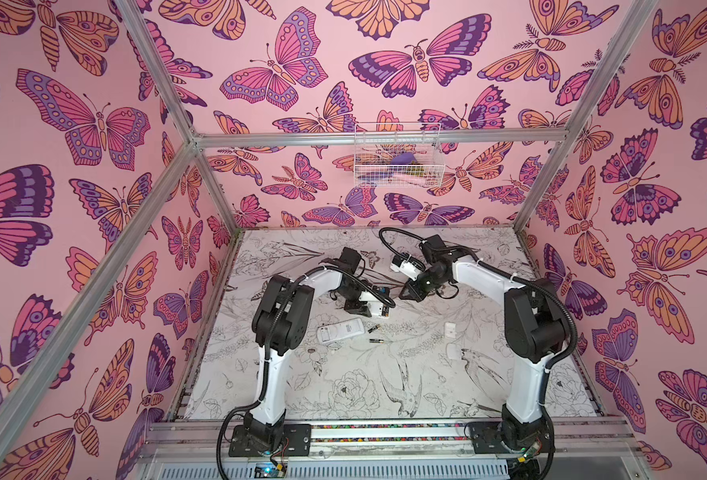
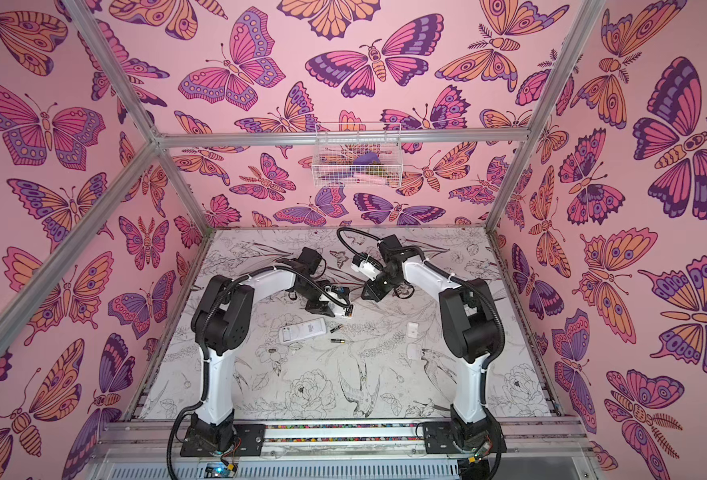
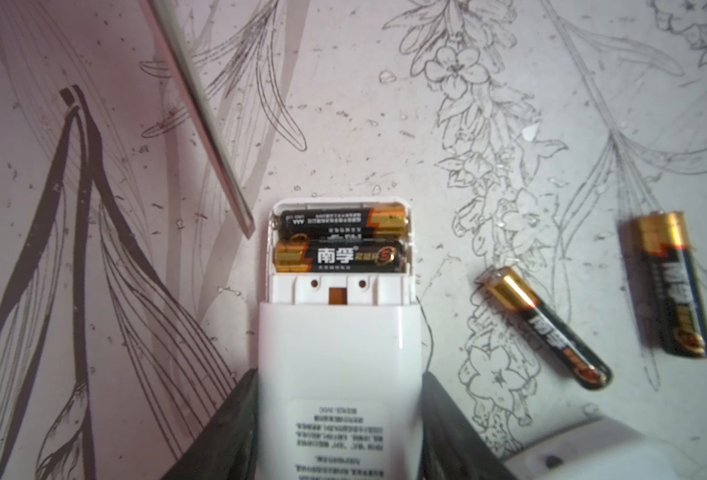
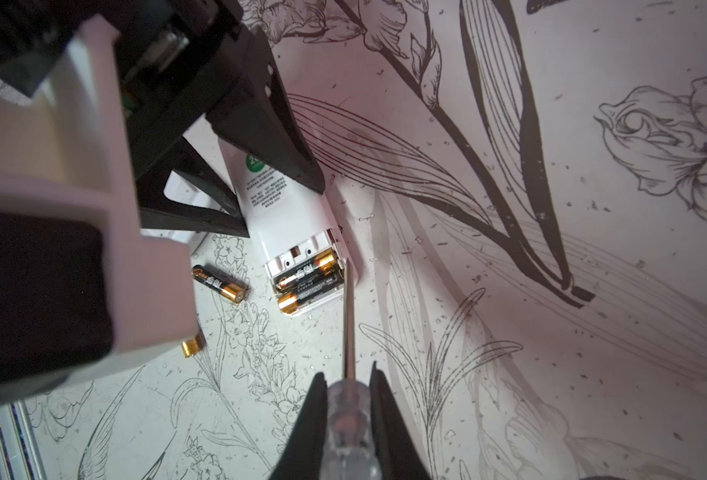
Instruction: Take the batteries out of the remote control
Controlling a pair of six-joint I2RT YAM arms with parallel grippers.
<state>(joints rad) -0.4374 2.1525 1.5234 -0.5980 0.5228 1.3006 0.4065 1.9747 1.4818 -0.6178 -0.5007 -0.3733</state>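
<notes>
Holding: left fingers [image 3: 227, 432] squeeze the white remote [image 3: 337, 353]; right fingers [image 4: 308, 424] pinch the screwdriver [image 4: 349, 419].
Where: two batteries [image 3: 343, 257] lie in the remote's open slot; two loose batteries [image 3: 547, 328] rest on the tabletop [image 3: 385, 104] nearby.
Feel: probably small, light, hard and smooth; likely to roll, and to sit tight in the slot.
Grab spot: best lifted at a gold end with the screwdriver's tip.
Words: "南孚" and "AAA" on the batteries; the remote's sticker [image 3: 337, 440] is too small to read.
</notes>
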